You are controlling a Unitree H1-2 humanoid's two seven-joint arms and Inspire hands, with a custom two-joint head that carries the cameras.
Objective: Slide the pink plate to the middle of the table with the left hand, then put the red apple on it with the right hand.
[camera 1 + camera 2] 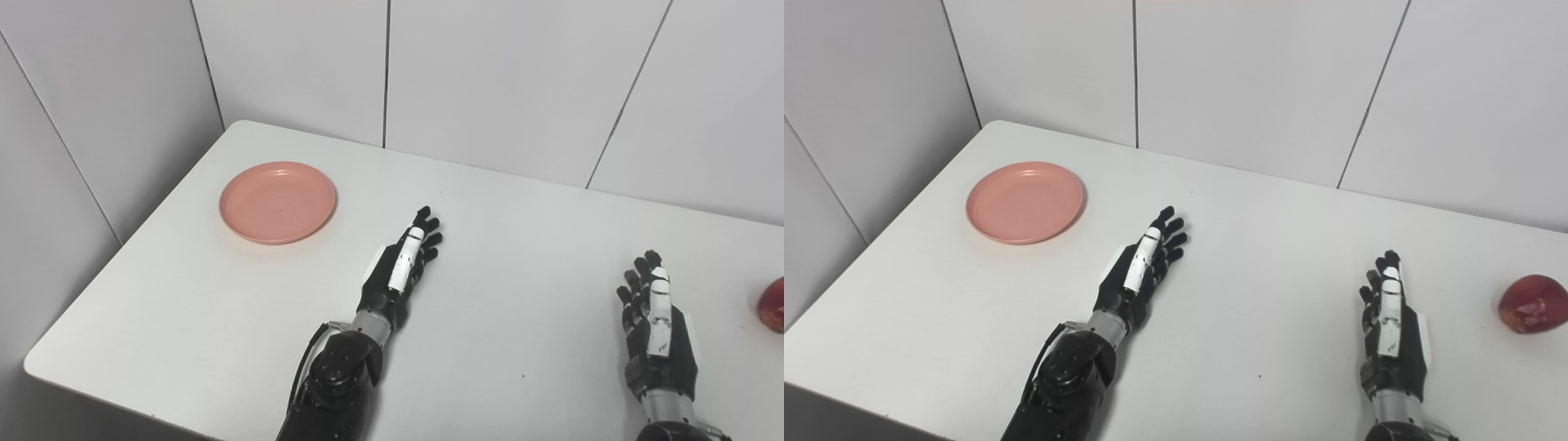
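From my feed, the pink plate point(277, 202) sits flat, right way up, on the far left part of the table point(502, 245), close to the left edge and near the rounded back corner. Being round, it has no long axis and points no particular way; its rim is raised and the inside is bare. The red apple point(1532, 304) rests at the far right side of the table, well apart from the plate; in the left eye view it is cut by the picture's edge. Its skin is dark red with paler blotches on the side facing me. I cannot make out a stem, so I cannot tell which way it is turned.

My left hand point(401, 266) lies low over the table near the middle, fingers stretched and apart, pointing away and slightly right, holding nothing; it is to the right of the plate and not touching it. My right hand point(1390, 324) is the same, released with fingers extended toward the back wall, left of the apple and clear of it.

I see no writing or labels anywhere. The table is plain white and matt, with a few tiny dark specks. Behind and to the left stand pale grey wall panels point(502, 79) with thin dark seams.
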